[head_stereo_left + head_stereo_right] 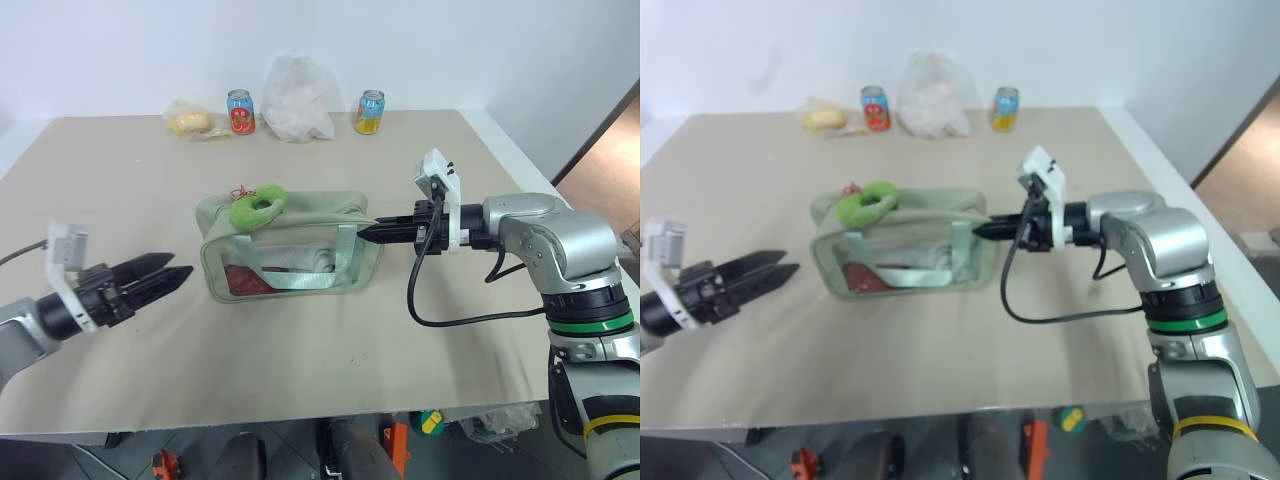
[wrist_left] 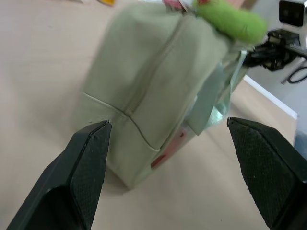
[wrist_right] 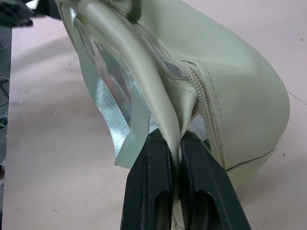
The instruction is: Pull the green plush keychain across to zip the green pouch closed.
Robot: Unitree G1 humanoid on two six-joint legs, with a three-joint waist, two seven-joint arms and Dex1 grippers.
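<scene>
Beige table point(image 1: 300, 360) against white wall point(image 1: 450, 40), evenly lit room

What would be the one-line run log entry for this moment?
right gripper: shut on green pouch end | left gripper: open, apart from pouch | green plush keychain: on pouch top, unheld

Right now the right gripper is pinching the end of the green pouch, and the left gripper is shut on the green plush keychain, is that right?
Not quite. The right gripper is pinching the end of the green pouch, but the left gripper is open and off to the side, holding nothing. The green plush keychain lies untouched on top of the pouch, as the left eye view shows.
</scene>
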